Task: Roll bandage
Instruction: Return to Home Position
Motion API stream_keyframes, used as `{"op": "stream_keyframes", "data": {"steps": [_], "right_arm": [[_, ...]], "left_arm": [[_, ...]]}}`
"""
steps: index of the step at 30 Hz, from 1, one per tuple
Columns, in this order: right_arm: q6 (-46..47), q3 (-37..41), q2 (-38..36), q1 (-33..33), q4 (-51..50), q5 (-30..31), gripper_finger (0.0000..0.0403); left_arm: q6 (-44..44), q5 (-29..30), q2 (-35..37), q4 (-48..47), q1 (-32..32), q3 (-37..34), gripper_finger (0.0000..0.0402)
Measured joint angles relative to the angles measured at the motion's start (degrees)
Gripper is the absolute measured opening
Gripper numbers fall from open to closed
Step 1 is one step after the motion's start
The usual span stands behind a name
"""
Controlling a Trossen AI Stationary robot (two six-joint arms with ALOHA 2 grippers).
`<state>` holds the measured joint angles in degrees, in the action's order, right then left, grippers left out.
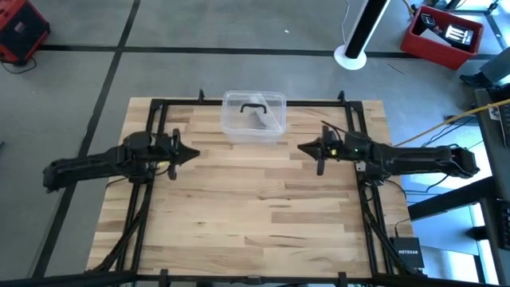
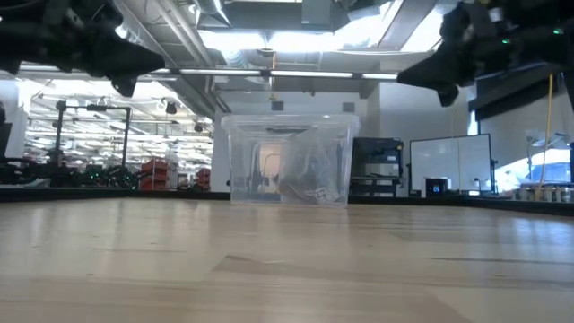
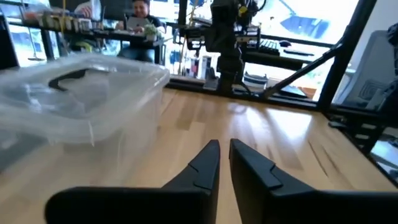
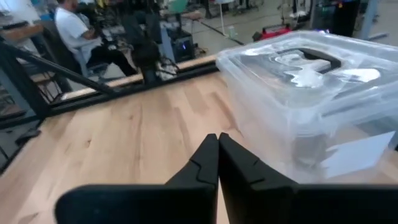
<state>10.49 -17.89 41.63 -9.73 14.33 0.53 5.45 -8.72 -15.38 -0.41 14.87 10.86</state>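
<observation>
The brown bandage does not show as a strip in any view. A clear plastic box with a dark handle stands at the table's far middle; a crinkled clear bag lies inside it. My left gripper hovers above the table left of the box, shut but for a thin slit, and empty. My right gripper hovers right of the box, shut and empty. Both point toward the table's middle.
The box also shows in the left wrist view and the right wrist view. A dark frame runs along the table's far edge and sides. Bare wood lies between the arms and the near edge. People sit beyond the table.
</observation>
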Motion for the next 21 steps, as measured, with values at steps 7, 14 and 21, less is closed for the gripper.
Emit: {"op": "stream_keyframes", "data": {"steps": [7, 14, 21], "right_arm": [[1.04, 6.31, -11.43, 2.92, 0.13, 2.02, 0.0005], [4.05, 11.79, -21.53, 3.4, -2.65, 6.91, 0.0004], [5.17, 14.85, -29.86, 3.4, -5.77, 6.8, 0.0004]], "left_arm": [[1.67, 0.74, 6.27, -2.28, -0.64, -2.61, 0.0005], [2.24, 2.94, 11.81, -2.6, -0.64, -6.06, 0.0001], [3.53, 2.9, 15.16, -4.74, -0.64, -7.39, 0.0002]]}}
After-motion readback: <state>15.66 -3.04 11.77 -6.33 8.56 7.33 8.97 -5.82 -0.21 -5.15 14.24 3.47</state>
